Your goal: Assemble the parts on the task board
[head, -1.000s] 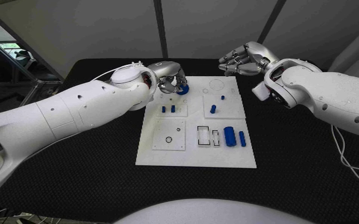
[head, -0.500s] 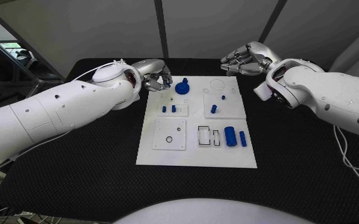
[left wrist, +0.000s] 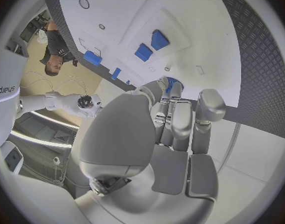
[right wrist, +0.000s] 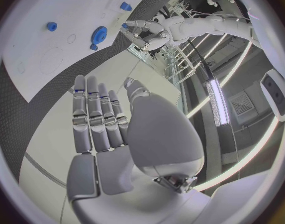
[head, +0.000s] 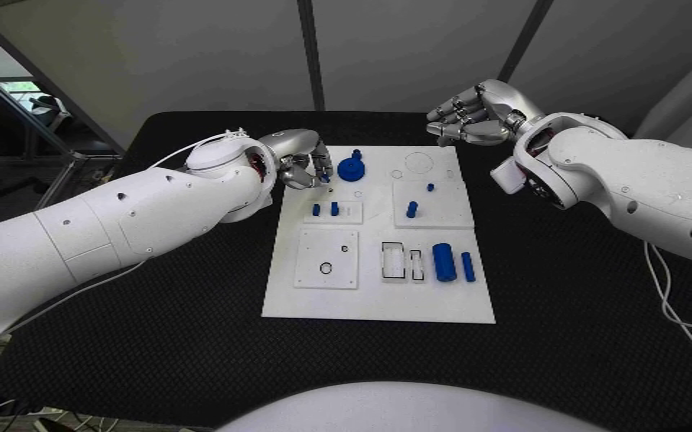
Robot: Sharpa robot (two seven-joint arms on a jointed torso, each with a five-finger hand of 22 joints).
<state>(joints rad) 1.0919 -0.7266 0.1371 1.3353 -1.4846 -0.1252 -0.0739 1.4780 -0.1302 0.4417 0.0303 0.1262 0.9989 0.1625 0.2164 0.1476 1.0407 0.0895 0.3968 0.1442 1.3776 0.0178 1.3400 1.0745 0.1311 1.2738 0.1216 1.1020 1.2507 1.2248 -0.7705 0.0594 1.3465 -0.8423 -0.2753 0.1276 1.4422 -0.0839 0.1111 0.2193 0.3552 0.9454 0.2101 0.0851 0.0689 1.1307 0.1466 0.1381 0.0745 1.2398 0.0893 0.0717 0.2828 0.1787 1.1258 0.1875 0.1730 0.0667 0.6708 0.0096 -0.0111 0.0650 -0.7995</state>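
Note:
The white task board [head: 378,297] lies mid-table. A blue gear with a knob [head: 352,169] stands at its back left. My left hand [head: 300,164] hovers just left of the gear, fingers loosely curved toward the board's edge and holding a small blue peg. In the left wrist view the gear [left wrist: 173,84] peeks out behind the fingertips of that hand [left wrist: 173,129]. Two small blue pegs [head: 325,210] stand close by. Beyond the board's back right corner my right hand [head: 469,117] is raised, empty. In the right wrist view its fingers [right wrist: 95,114] are stretched out above the board [right wrist: 49,45].
More blue parts lie on the board: a short piece [head: 411,210], a small peg [head: 430,189], a thick cylinder [head: 444,262] and a thin bar [head: 467,267]. A plate with a round hole [head: 326,257] and rectangular slots [head: 392,260] sit nearer me. Black matting [head: 173,352] surrounds the board.
My left hand drew back to the left off the blue gear, which now stands uncovered, then edged toward the board again. The right hand has hardly moved.

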